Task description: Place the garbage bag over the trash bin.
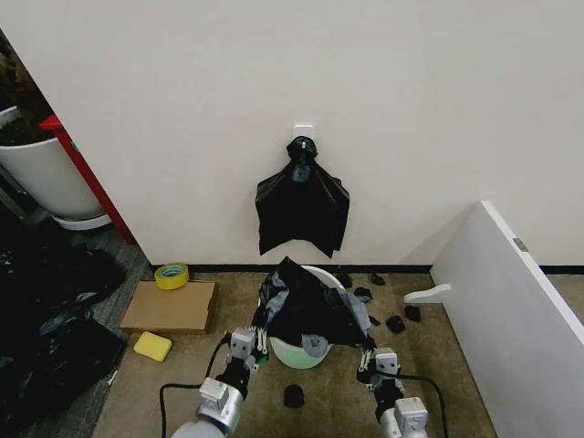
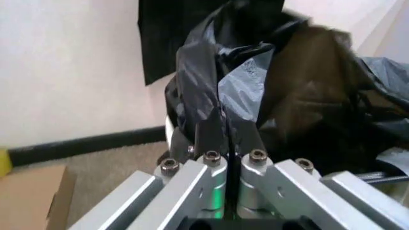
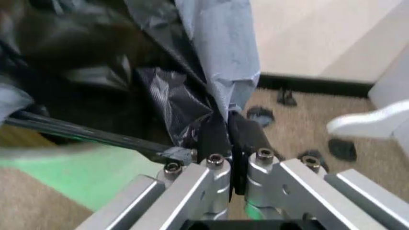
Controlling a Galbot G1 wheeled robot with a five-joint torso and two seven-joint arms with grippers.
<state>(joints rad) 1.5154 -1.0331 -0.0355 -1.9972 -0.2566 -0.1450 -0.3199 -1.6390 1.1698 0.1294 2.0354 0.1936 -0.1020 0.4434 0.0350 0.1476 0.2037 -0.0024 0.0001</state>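
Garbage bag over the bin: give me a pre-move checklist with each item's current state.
1. Left end effector clamped on the garbage bag: ok, fingers shut on a fold of film.
2. Right end effector clamped on the bag: ok, shut on its edge.
3. Bag positioned above the trash bin: ok, it drapes across the top.
4. Bag mouth open around the rim: not yet; bin front is still bare.
5. Bag clear of the knotted bag on the wall: ok, apart.
6. Floor scraps near the bin: not ok, one lies between the arms.
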